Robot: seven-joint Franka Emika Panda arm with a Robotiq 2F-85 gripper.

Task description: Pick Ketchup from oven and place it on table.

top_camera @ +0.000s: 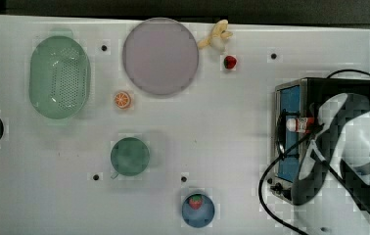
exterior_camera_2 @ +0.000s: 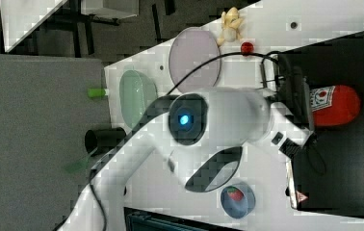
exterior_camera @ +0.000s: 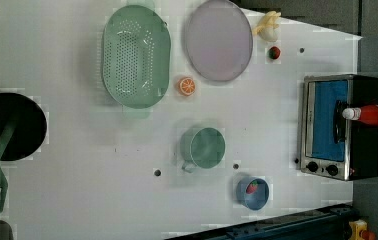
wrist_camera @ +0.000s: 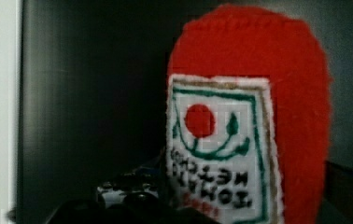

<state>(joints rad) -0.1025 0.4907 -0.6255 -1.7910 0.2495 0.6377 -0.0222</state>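
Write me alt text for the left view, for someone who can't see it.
A red ketchup bottle lies on top of a black toaster oven at the left view's right edge of a white table. Spread across the table are a green colander, a pale purple plate, a green mug and a blue bowl holding a strawberry.

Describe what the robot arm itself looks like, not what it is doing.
The arm has smooth, rounded white shells with black sections at the joints. One round black joint cap carries a glowing blue light. The wrist end is black, and black cables loop along it.
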